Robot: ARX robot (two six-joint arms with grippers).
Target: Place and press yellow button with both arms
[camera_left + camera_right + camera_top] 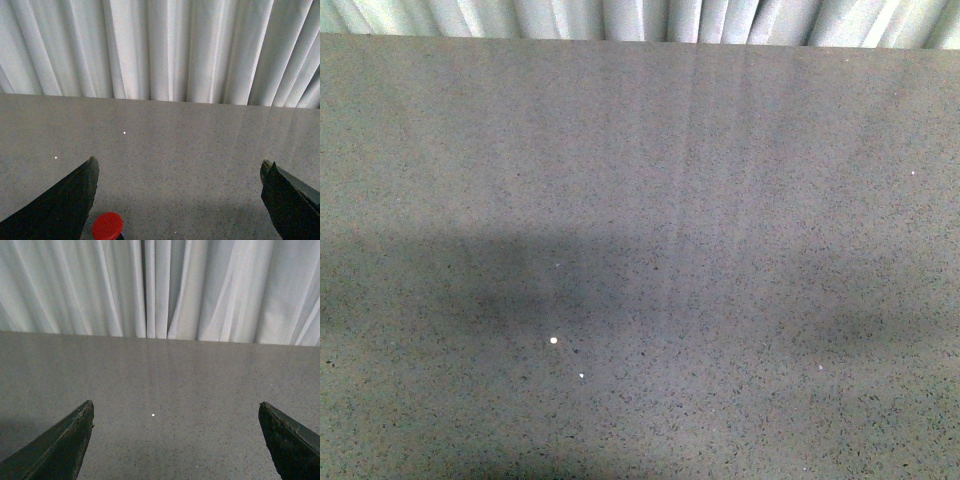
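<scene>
No yellow button shows in any view. In the left wrist view my left gripper (179, 161) stands open over the grey speckled table (175, 135), its black fingers (65, 205) wide apart with nothing between them. A small push-button with a round red cap (107, 226) stands on the table close beside one finger, at the edge of that view. My right gripper (176, 404) is open too, above bare table (170, 375), and holds nothing. Neither arm appears in the front view.
The front view holds only the grey table (640, 200), with dark arm shadows (470, 285) across its near half. White pleated curtains (160, 45) hang behind the table's far edge (160, 337).
</scene>
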